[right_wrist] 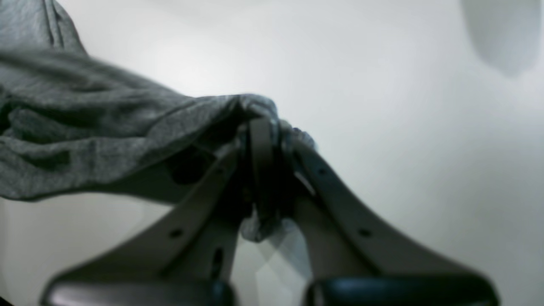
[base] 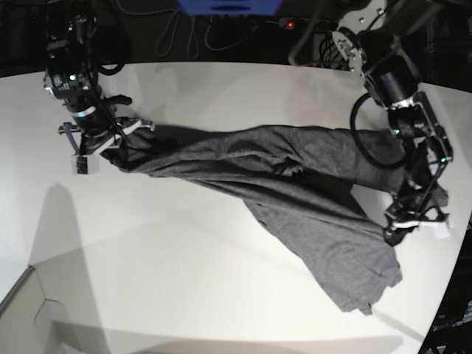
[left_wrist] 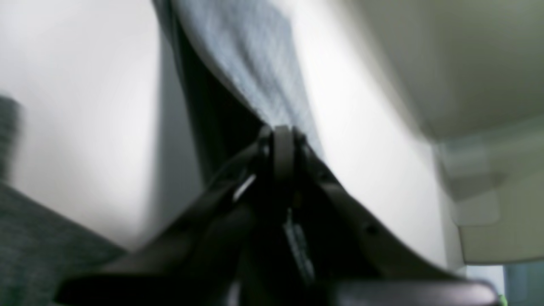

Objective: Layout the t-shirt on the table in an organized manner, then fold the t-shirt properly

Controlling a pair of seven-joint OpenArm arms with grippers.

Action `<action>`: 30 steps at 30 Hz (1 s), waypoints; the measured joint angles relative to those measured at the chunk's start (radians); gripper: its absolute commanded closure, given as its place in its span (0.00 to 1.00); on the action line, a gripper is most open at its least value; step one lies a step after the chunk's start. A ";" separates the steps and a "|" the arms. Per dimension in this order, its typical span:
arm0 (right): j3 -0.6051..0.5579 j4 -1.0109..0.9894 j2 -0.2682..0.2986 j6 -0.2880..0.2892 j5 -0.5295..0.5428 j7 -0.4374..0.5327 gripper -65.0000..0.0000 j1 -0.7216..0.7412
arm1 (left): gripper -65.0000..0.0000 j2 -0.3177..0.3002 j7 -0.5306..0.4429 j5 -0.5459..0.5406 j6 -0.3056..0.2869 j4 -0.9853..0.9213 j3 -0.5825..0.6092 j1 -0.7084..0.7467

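T-shirt of dark heather-grey knit lies stretched in a rumpled band across the large matte white table, running from the upper left of the base view down to the right, with one end spread out near the table's curved right edge. At the left of that view, the right gripper has its jaws pressed together on a bunched fold of cloth, which the right wrist view shows wrapped around the fingertips. Broad bare white tabletop lies open below and in front of the shirt, and more above it toward the dark far edge with its cables. At the right, the left gripper is pinched tight on the shirt's edge, close to the table's rim; its wrist view is blurred.
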 measured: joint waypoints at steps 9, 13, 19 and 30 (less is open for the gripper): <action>0.000 0.000 0.014 0.000 0.007 0.006 1.00 -0.024 | 1.00 -0.018 0.200 -0.239 0.003 0.229 -0.286 0.228; -0.001 0.000 0.015 0.000 -0.003 0.005 1.00 -0.031 | 1.00 -0.067 0.201 -0.372 -0.001 0.294 -0.345 0.320; -0.002 0.000 0.015 0.000 0.000 0.005 1.00 -0.031 | 1.00 -0.111 0.201 -0.429 -0.002 0.303 -0.417 0.427; -0.003 0.000 0.015 0.000 0.000 0.005 1.00 -0.047 | 0.99 -0.103 0.209 -0.428 -0.003 0.168 -0.423 0.443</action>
